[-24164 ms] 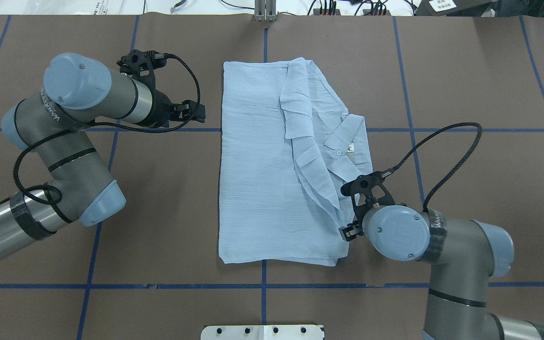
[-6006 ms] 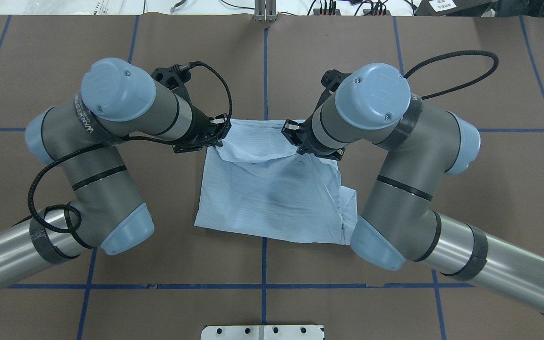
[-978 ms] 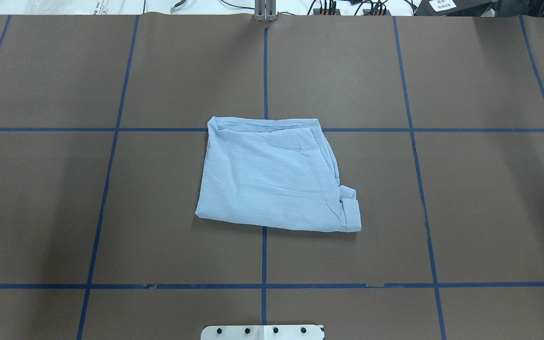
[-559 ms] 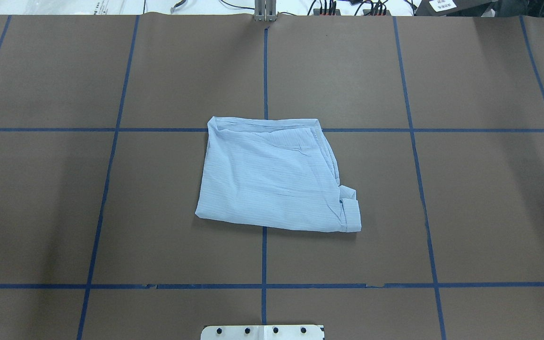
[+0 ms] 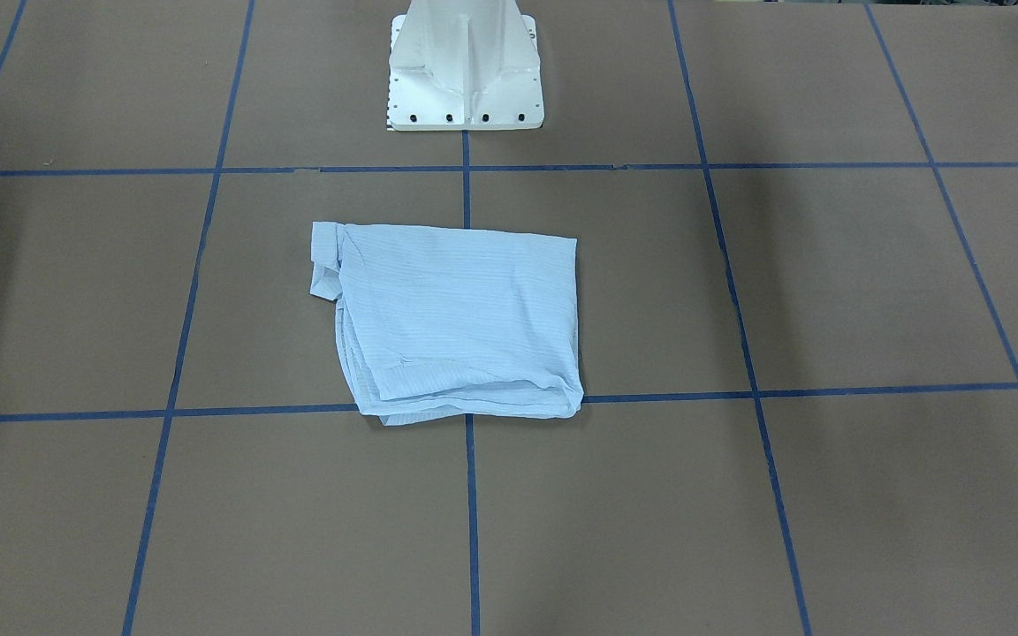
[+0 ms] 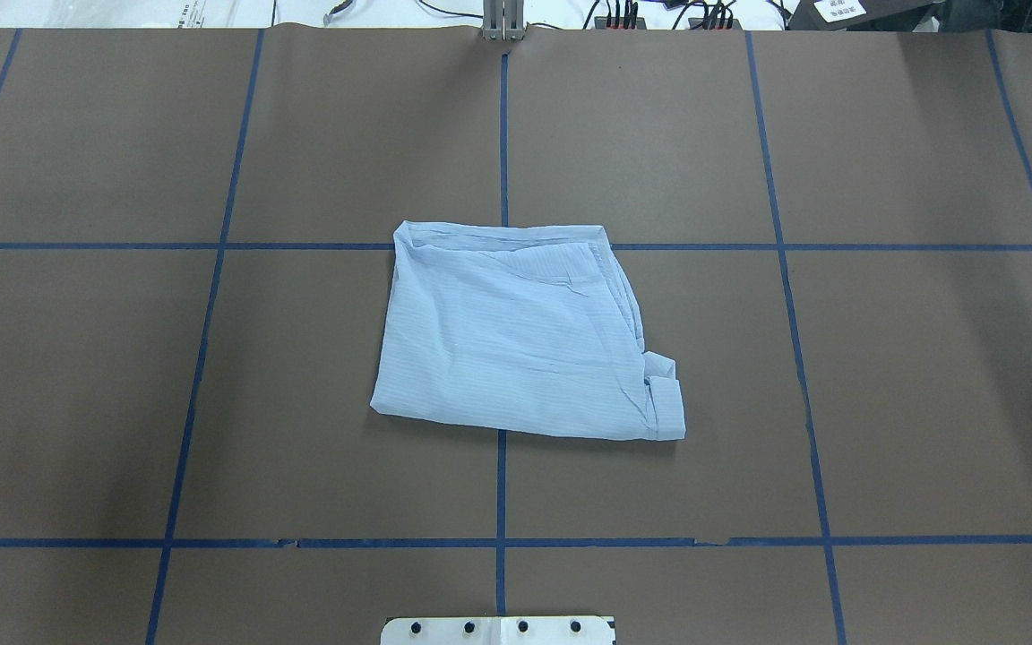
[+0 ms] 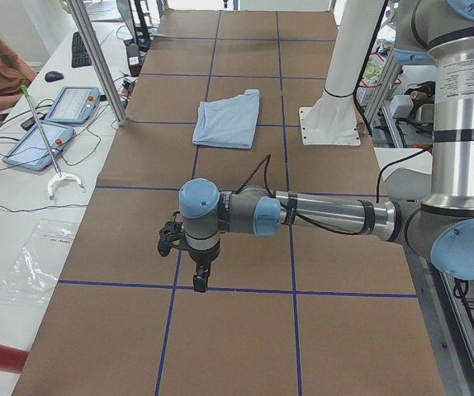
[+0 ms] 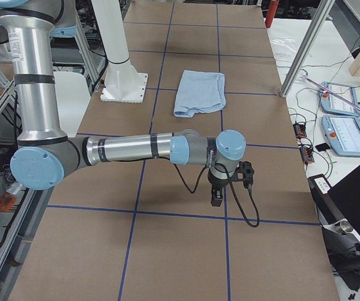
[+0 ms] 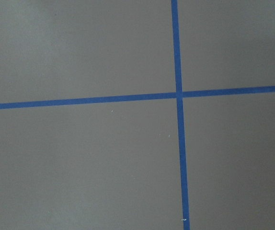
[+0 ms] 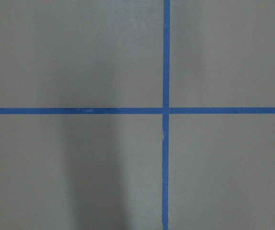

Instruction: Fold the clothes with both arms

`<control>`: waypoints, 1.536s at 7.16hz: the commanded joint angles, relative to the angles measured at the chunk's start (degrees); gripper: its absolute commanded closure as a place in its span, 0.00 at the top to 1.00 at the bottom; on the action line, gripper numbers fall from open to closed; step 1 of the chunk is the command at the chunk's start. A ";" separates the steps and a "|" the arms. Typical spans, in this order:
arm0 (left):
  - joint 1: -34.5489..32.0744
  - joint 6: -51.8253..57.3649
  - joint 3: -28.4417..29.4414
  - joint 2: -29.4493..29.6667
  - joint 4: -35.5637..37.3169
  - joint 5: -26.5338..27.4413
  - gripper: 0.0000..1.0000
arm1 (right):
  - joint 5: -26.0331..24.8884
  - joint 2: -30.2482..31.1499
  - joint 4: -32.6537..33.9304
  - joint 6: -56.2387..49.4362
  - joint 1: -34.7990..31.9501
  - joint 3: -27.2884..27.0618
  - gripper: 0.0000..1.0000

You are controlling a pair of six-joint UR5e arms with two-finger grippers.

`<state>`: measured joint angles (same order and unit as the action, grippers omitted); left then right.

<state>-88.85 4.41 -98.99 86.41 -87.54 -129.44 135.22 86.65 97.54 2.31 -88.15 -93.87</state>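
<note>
My left claw (image 7: 200, 283) and right claw (image 8: 217, 199) hang over the table's (image 6: 838, 403) ends, well apart from the folded shirt (image 6: 516, 336) between them, likely so the fold lies undisturbed; both are wide open.

Left arm (image 7: 328, 219), right arm (image 8: 130, 148); silver-grey tubes, pale blue round joint caps (image 7: 197, 198); black bands

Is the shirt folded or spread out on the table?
Folded. The shirt lies as a compact rectangle, stacked layers showing along its edges; no sleeve lies spread.
</note>
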 commanded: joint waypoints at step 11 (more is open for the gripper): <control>0.00 2.53 -0.15 0.25 0.44 -3.25 0.99 | 2.94 8.45 -7.37 0.06 -2.72 -1.05 1.00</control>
<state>-88.86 6.94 -99.14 86.72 -87.16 -130.67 138.19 95.09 90.26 2.36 -90.88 -94.85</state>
